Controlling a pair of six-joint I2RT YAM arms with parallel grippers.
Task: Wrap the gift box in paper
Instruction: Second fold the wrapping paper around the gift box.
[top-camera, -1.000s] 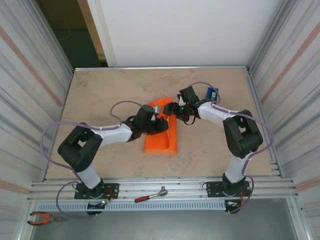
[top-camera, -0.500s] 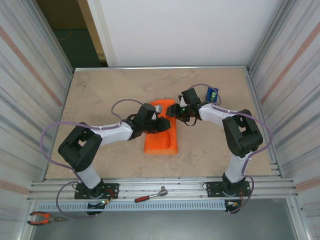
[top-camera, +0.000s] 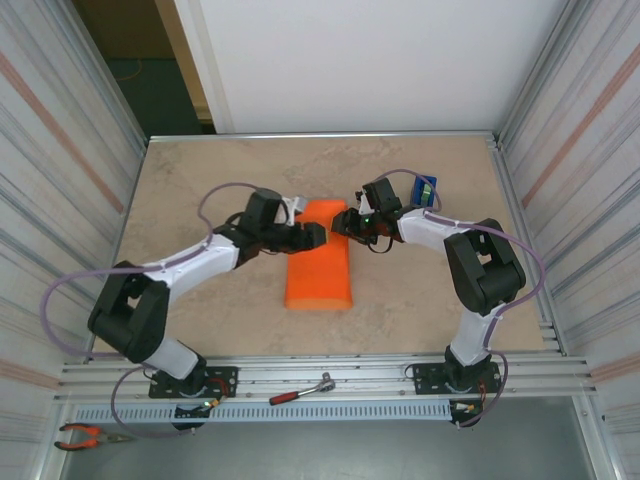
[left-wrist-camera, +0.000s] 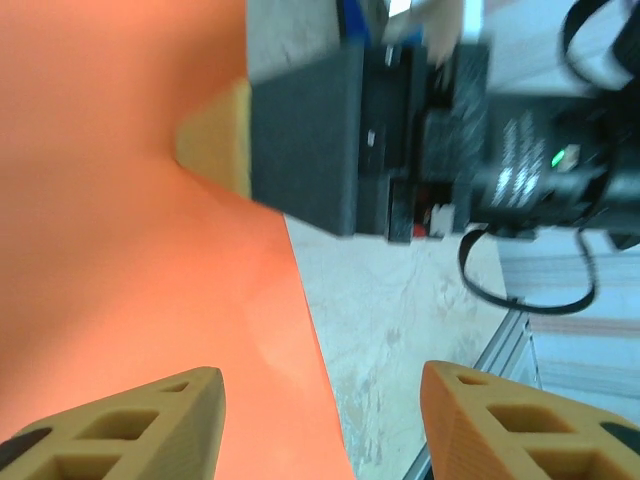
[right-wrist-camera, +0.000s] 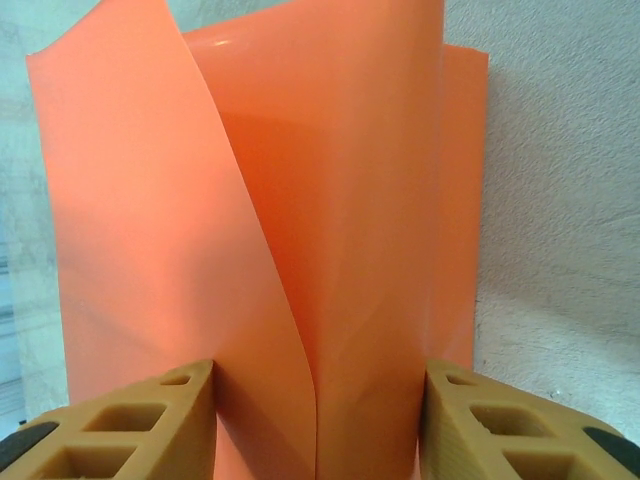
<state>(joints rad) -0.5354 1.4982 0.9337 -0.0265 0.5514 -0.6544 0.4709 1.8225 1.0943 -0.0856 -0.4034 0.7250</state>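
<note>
**Both grippers meet at the far end of the orange paper**

The paper (top-camera: 320, 270) lies folded into a long shape in the middle of the table (top-camera: 200, 190). The left gripper (top-camera: 318, 235) is at its far end with its fingers (left-wrist-camera: 150, 425) apart, nothing between them. The right gripper (top-camera: 341, 221) faces it, fingers (right-wrist-camera: 120, 425) apart too, with loose paper folds standing up between them. One of its tan fingers seems to touch the paper, but the left wrist view is blurry.
</note>
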